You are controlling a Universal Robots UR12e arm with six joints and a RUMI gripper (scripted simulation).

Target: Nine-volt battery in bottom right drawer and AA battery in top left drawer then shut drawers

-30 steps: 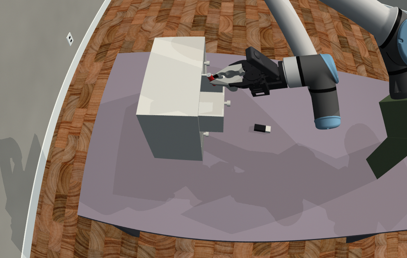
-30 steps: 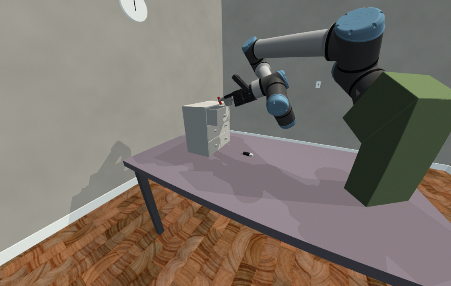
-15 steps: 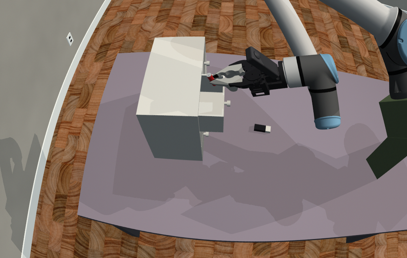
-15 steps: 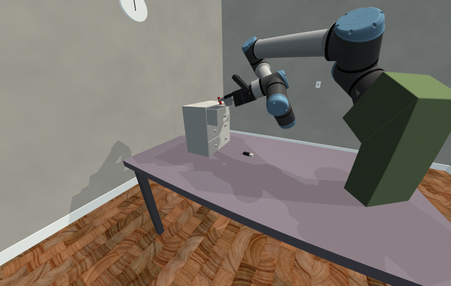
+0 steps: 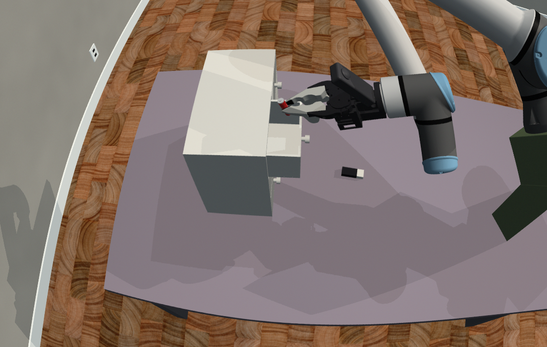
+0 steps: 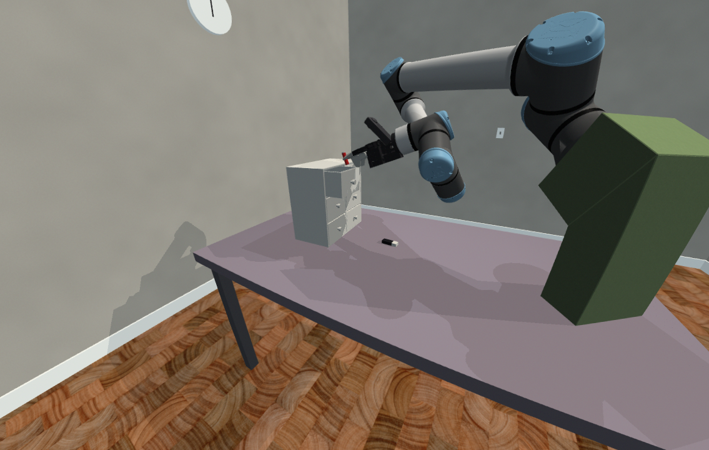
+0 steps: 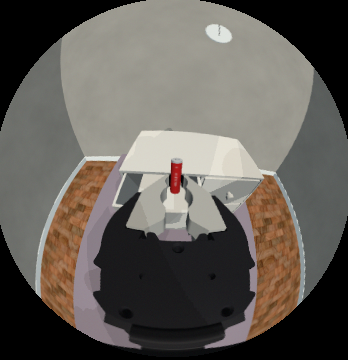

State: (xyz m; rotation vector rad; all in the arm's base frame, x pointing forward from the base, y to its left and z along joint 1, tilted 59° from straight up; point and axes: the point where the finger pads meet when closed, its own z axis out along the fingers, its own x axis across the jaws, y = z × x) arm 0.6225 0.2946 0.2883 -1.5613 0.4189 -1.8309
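Observation:
The white chest [image 5: 228, 103] [image 6: 309, 204] [image 7: 194, 150] stands upright. Its top-row left drawer [image 5: 283, 167] [image 6: 333, 184] [image 7: 131, 189] is pulled partly out. The other drawers that show look shut. My gripper [image 5: 286, 106] [image 6: 348, 159] [image 7: 175, 175] is shut on the red AA battery [image 5: 282, 103] [image 6: 343, 155] [image 7: 176, 174]. It holds the battery roughly upright, slightly tilted, above the open drawer, towards the drawer's right side and close to the chest's top front edge. I do not see the nine-volt battery. Part of the drawer's inside is hidden by the fingers.
A small black block with a white end [image 5: 349, 172] [image 6: 388, 242] lies on the table [image 5: 310, 280] [image 6: 457, 302] in front of the chest. The green robot stand [image 5: 542, 161] [image 6: 619, 235] is at the far end from the chest. A wall rises behind the chest.

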